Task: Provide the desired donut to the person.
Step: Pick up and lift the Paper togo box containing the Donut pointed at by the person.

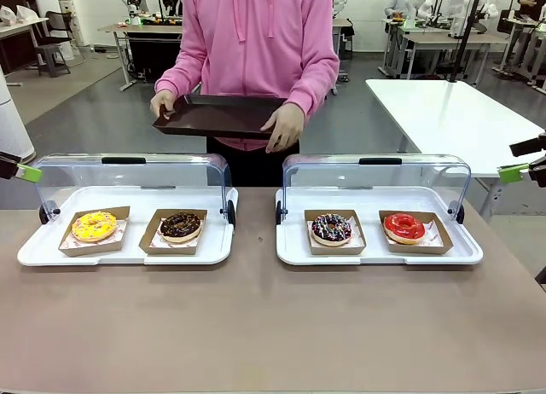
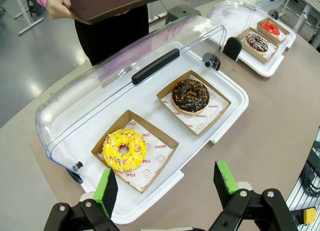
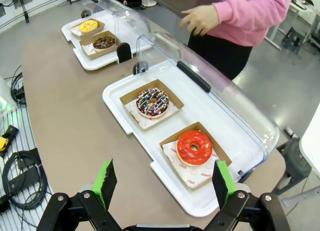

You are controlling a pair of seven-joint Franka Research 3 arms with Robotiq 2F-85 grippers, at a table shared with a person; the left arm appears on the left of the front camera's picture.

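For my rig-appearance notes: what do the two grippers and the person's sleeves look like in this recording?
The left gripper and right gripper look alike: black jointed linkage fingers with silver pivot bolts, tipped with bright green pads. The person wears a pink hoodie with drawstrings over dark trousers; its long sleeves end in cuffs at the wrists.

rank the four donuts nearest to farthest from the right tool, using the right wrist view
1. Red glazed ring donut, near white tray, just ahead of the right tool.
2. Dark ring donut with coloured sprinkles, same tray, farther along.
3. Chocolate-iced ring donut, far white tray.
4. Yellow-iced ring donut, that tray's outer end.
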